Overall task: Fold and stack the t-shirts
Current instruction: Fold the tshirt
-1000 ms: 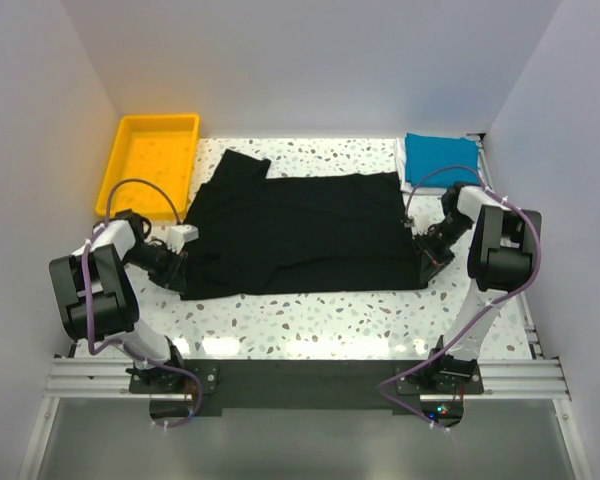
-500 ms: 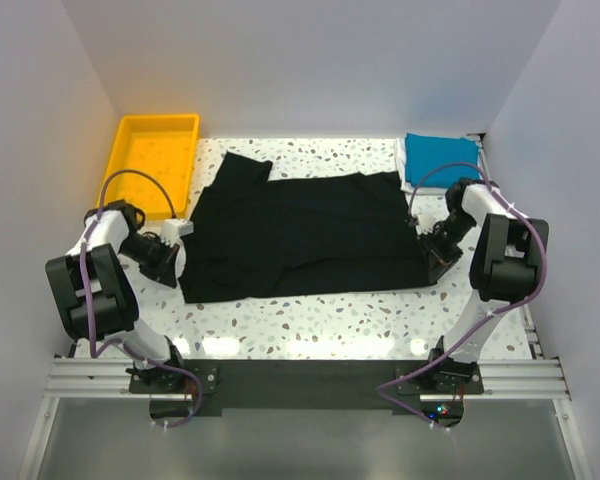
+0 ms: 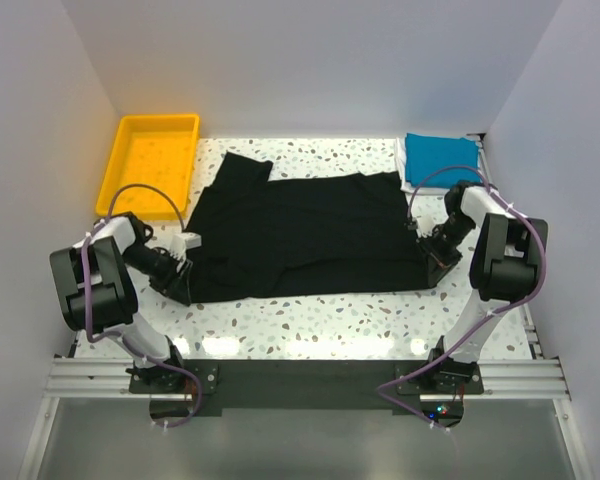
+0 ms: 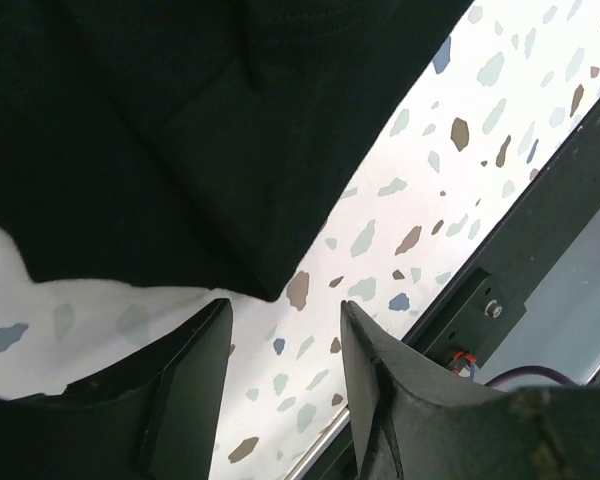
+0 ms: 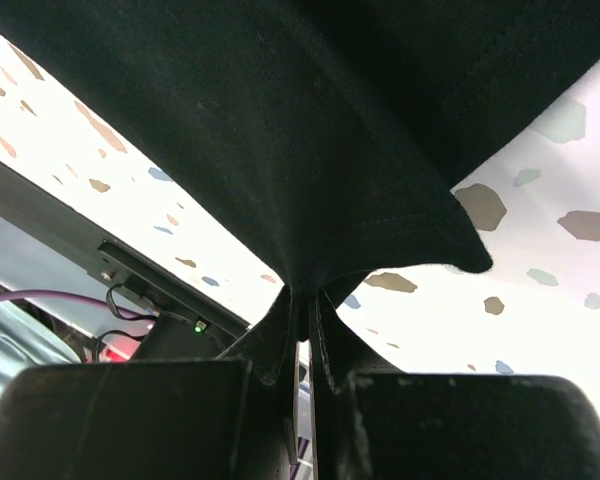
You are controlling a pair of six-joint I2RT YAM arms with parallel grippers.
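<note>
A large black t-shirt (image 3: pixel 300 235) lies spread flat across the middle of the table. My left gripper (image 4: pixel 285 330) is open at its near left corner (image 4: pixel 265 285). The cloth's tip lies just ahead of the gap, with only speckled table between the fingers (image 4: pixel 190 380). In the top view the left gripper (image 3: pixel 180 280) sits low at that corner. My right gripper (image 5: pixel 305 300) is shut on the black t-shirt's hem (image 5: pixel 380 250) at the near right corner, the cloth bunching up from the jaws. From above the right gripper (image 3: pixel 435 262) is at that corner. A folded bright blue t-shirt (image 3: pixel 440 157) rests at the back right.
A yellow tray (image 3: pixel 115 165) stands at the back left, beside the shirt's sleeve. The table's dark front rail (image 4: pixel 540 210) runs close to the left gripper. White walls close in both sides.
The left gripper, shut about a second ago, has opened and shifted slightly nearer at the shirt's left corner. The right gripper keeps its grip and has hardly moved.
</note>
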